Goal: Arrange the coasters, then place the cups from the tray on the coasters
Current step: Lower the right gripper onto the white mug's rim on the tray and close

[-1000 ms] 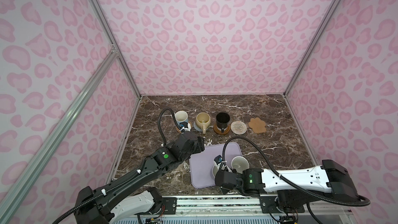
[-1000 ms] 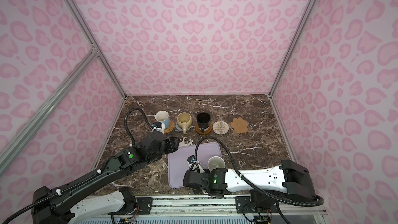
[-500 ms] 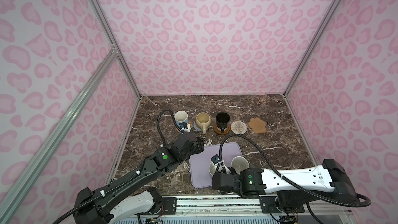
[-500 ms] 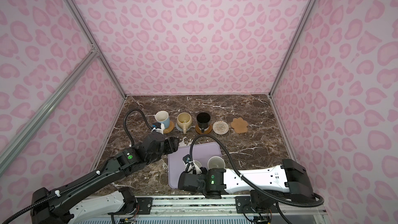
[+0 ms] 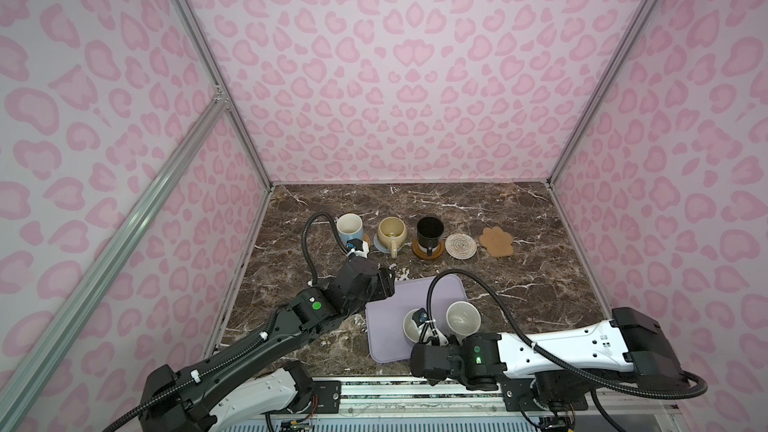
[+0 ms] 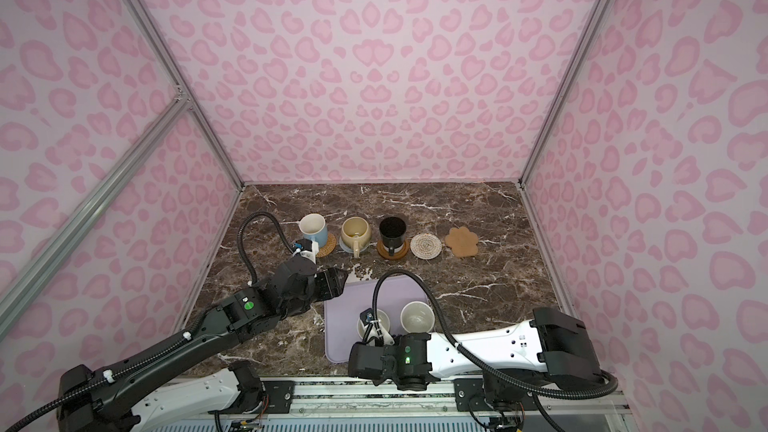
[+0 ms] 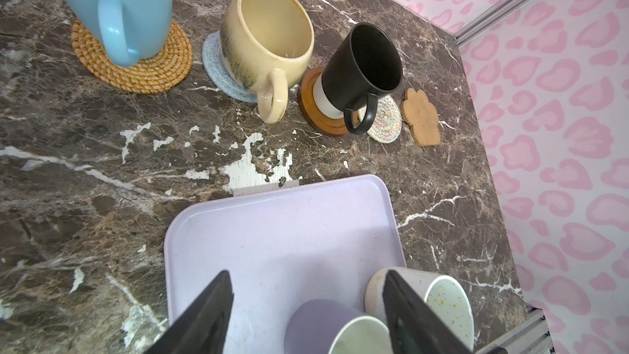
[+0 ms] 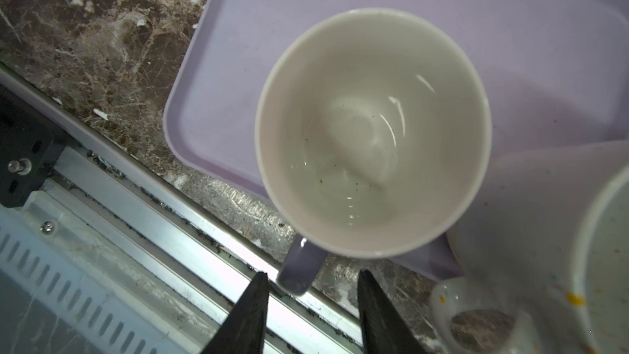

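as the lavender mug looks slick and brittle, the right gripper, parted and empty, should pinch its handle.

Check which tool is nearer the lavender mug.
Right. The right tool straddles the handle of the lavender mug at the near edge of the tray; the left tool hangs open above the tray's far-left corner, well clear.

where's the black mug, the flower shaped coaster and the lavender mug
black mug [image 7: 343, 76]: left wrist view, on its outer side wall
flower shaped coaster [image 5: 496, 239]: in a top view, middle of its flat top
lavender mug [image 8: 372, 131]: right wrist view, on its white inside
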`<state>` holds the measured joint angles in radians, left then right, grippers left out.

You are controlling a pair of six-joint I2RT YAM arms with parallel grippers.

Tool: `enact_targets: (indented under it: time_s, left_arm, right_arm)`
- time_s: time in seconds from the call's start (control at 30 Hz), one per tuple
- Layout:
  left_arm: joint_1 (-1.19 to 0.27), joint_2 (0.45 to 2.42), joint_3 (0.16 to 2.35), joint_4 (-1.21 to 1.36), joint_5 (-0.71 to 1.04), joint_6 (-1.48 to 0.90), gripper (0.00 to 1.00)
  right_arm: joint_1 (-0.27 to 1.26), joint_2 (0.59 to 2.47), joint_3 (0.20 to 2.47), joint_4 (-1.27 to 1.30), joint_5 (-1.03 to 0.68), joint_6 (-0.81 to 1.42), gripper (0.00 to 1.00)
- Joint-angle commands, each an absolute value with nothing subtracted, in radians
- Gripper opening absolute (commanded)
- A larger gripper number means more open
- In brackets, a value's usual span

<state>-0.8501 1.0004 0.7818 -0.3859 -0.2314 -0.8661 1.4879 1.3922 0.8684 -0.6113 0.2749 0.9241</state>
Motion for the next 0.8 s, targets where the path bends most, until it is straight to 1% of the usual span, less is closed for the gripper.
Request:
enact_targets:
  time_s: [0.0,0.2,0.3,0.43,0.53,0.67,0.77]
  left_arm:
    - [-0.848,1.002,0.772,-0.332,-0.245,-0.882,0.71]
    - [-0.848,0.931,0.714,-0.311,-0.285,-0.879,0.72]
    - [-0.847,0.918,0.715,-0.304,-0.255,-0.849,0.72]
    - [-0.848,0.9,0.704,-0.272,-0.206,-0.816,0.72]
    - [-0.847,0.886,0.7,-0.279,-0.228,-0.808,0.72]
    - [-0.846,0.875,0.693,-0.317,-0.276,-0.815,0.72]
    - [-0.845,0.862,0.687,-0.326,-0.291,-0.821,0.72]
  right_arm:
    - [1.447,1.42,0.88,-0.559,0.269,0.916,0.44]
    - [1.4,1.466,0.895,-0.548,0.265,0.878,0.4]
    - [1.376,1.499,0.902,-0.539,0.25,0.855,0.39]
    - [1.367,1.543,0.938,-0.543,0.273,0.824,0.39]
    - [1.358,1.571,0.949,-0.532,0.268,0.81,0.38]
    - [1.339,1.603,0.955,-0.509,0.237,0.79,0.32]
    - [1.336,1.624,0.971,-0.511,0.23,0.778,0.33]
